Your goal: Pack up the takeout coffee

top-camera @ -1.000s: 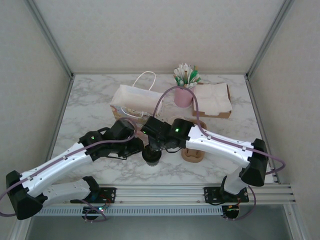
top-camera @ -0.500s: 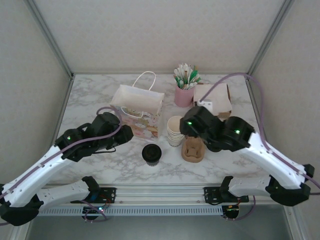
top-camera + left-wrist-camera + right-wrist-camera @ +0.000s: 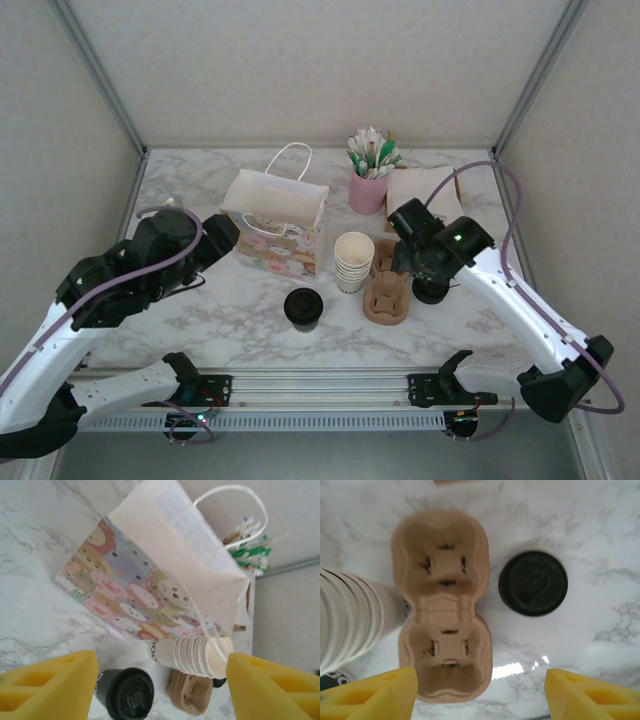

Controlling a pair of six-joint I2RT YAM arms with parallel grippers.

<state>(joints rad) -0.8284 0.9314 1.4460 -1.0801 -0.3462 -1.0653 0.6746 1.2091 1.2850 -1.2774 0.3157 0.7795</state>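
At near edge of counter, top view: I see takeout coffee, dark cup, black lid on, upright, standing free. Cup stack and pulp carrier just right of it; paper bag behind; pink cup of stirrers toward far edge.

Left wrist: left gripper jaws wide, gripping nothing; lidded coffee between fingers' view, bag's inside unclear.

Right wrist: right gripper wide, empty-handed, above carrier; both wells empty; loose lid beside it.
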